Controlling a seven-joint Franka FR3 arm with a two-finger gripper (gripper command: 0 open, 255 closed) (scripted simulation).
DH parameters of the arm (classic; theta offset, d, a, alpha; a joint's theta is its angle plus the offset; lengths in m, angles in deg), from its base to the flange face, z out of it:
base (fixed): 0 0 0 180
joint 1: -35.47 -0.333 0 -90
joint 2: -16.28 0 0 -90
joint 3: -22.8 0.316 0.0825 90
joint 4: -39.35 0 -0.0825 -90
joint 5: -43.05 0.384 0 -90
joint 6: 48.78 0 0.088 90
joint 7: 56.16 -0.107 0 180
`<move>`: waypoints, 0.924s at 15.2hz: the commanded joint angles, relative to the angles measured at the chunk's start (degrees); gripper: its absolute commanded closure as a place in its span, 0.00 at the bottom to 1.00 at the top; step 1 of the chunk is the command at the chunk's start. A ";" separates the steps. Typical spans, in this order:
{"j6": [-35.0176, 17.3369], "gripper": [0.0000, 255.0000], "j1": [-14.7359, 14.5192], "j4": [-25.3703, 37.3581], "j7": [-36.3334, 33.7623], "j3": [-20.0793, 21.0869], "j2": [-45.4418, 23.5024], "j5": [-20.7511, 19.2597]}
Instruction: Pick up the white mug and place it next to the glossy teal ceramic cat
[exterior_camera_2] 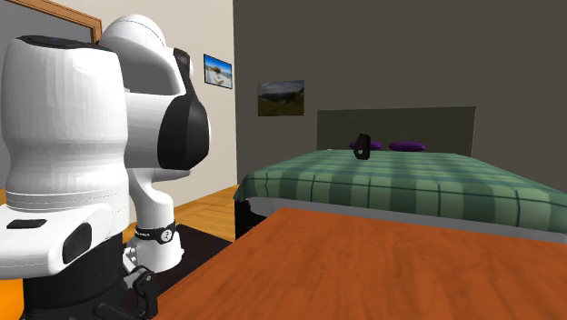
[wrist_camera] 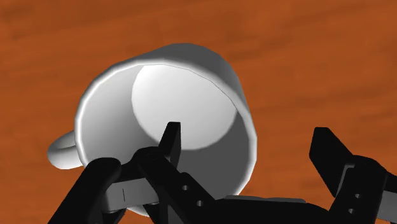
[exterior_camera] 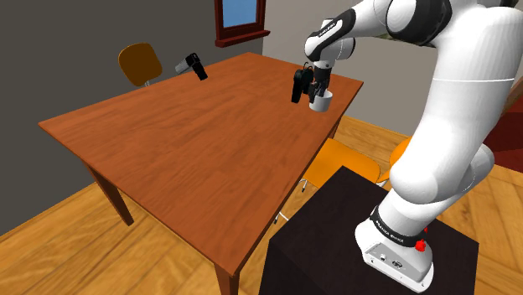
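A white mug [exterior_camera: 322, 104] stands upright near the table's far corner at the shoulder view's right. My gripper [exterior_camera: 318, 90] reaches down onto it from above. In the wrist view I look into the mug [wrist_camera: 172, 95], whose handle points away to one side. My gripper [wrist_camera: 246, 131] is open and straddles the rim: one finger [wrist_camera: 170, 137] is inside the cup and the other finger [wrist_camera: 326, 149] is outside the wall, with a gap on both sides. A small dark object with a grey part [exterior_camera: 194, 65] sits near the table's far edge; I cannot tell its shape.
The wooden table [exterior_camera: 193, 142] spreads wide toward the shoulder view's left. A brown chair [exterior_camera: 139, 62] stands behind it and an orange chair [exterior_camera: 339, 163] stands by my stand. The second exterior view has a green bed [exterior_camera_2: 409, 182] with a dark item [exterior_camera_2: 363, 147] on it.
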 commanded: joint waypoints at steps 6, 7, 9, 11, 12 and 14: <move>6.32 0.00 -0.44 3.19 -0.59 -0.25 3.21 -0.91; 6.32 0.00 -0.44 3.19 -0.60 -0.25 3.21 -0.91; 6.32 0.00 -0.44 3.19 -0.60 -0.25 3.21 -0.91; 6.32 0.00 -0.44 3.19 -0.60 -0.25 3.21 -0.91; 6.32 0.00 -0.44 3.19 -0.60 -0.25 3.21 -0.91; 6.32 0.00 -0.44 3.19 -0.60 -0.25 3.21 -0.91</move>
